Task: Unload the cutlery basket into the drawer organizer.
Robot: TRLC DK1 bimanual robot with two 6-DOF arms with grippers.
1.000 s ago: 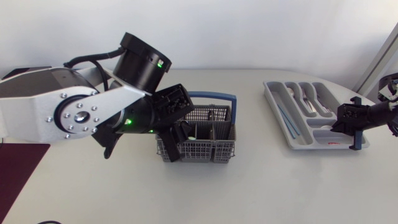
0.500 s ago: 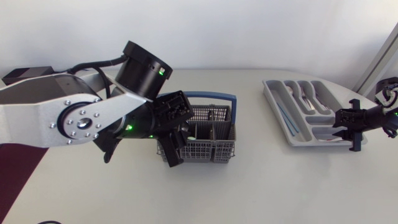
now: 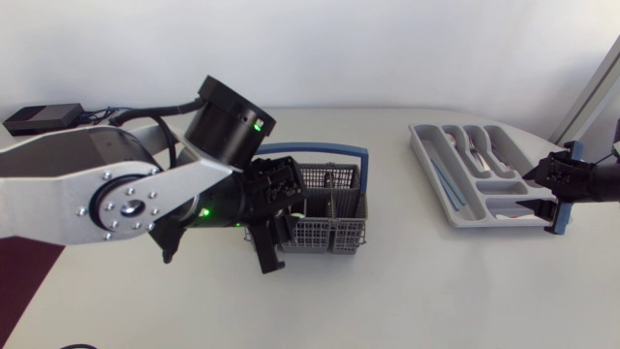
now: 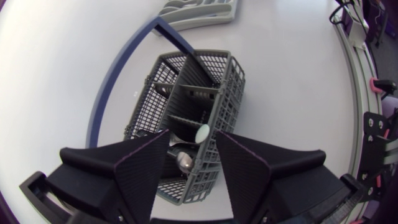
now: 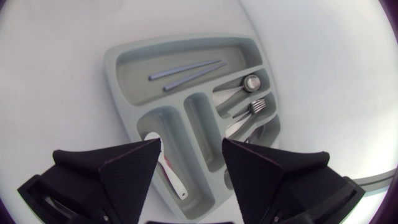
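Head view: grey wire-mesh cutlery basket with blue hoop handle (image 3: pixel 329 208), centre of table; grey moulded-plastic drawer organizer (image 3: pixel 455 184), far right. The left gripper (image 3: pixel 274 233) hangs over the basket's left end; the right gripper (image 3: pixel 560 189) sits at the organizer's right edge, well apart from the basket. Left wrist view: both fingers spread wide, holding nothing. The basket's end compartment lies directly beneath the gap between them, holding a metal spoon bowl (image 4: pixel 185 162) and a white rounded utensil tip (image 4: pixel 202 132). Both appear to stand on end, long axis pointing up toward the fingers. The left arm is judged far the nearer for the pick. Right wrist view: fingers likewise wide apart and empty above the organizer, which holds two grey-blue sticks (image 5: pixel 183 70), a steel spoon (image 5: pixel 239 87), a fork (image 5: pixel 249 109) and a white-handled utensil (image 5: pixel 168 168).
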